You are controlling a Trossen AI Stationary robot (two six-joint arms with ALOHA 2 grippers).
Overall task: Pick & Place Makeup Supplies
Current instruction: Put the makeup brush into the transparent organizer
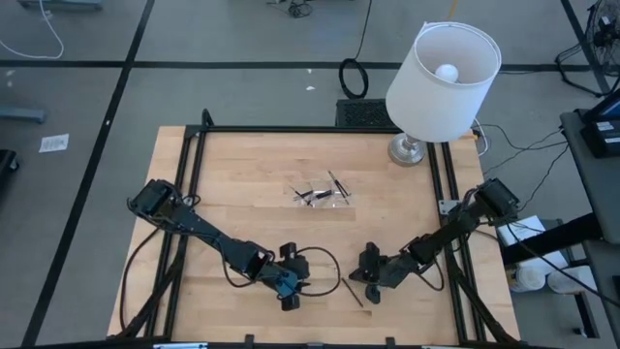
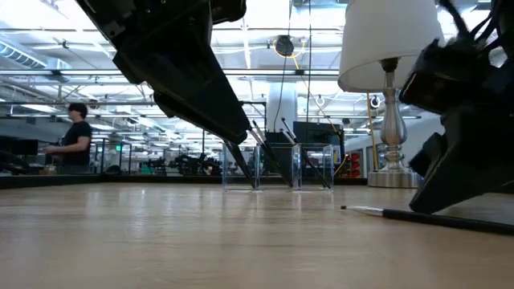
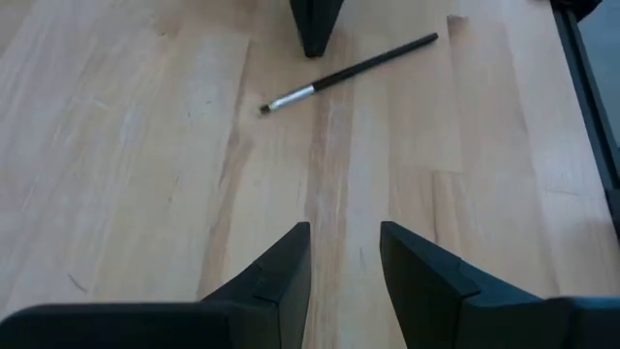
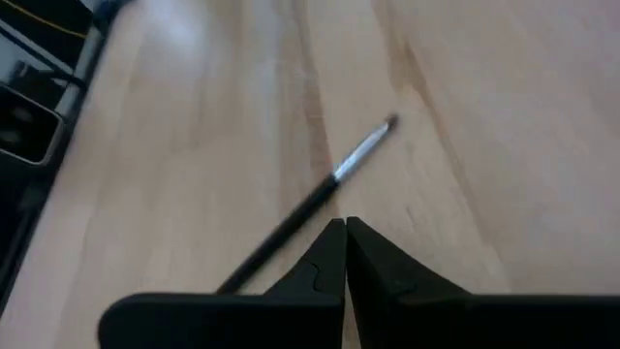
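One makeup stick (image 1: 351, 292), thin and dark with a silvery ferrule, lies flat on the wood near the table's front edge, between my two grippers. It also shows in the left wrist view (image 3: 349, 73) and the low view (image 2: 426, 217). My right gripper (image 4: 346, 240) is shut, its tip right beside the stick's dark shaft (image 4: 291, 228). My left gripper (image 3: 344, 262) is open with nothing between its fingers, a short way to the stick's left. Farther back, a small clear tray (image 1: 323, 195) holds several more sticks. My right gripper's shut fingertips (image 4: 329, 247) slant down from the table's right side, next to the stick's shaft near its ferrule. The stick lies flat on the table. I cannot tell whether the fingertips touch it.
A white-shaded lamp (image 1: 443, 78) stands at the table's far right corner on a metal base (image 1: 407, 150). Black frame rails (image 1: 189, 184) run along the table's sides. A cable loop (image 1: 320, 257) hangs by my left wrist. A person (image 2: 76, 132) stands far off in the room.
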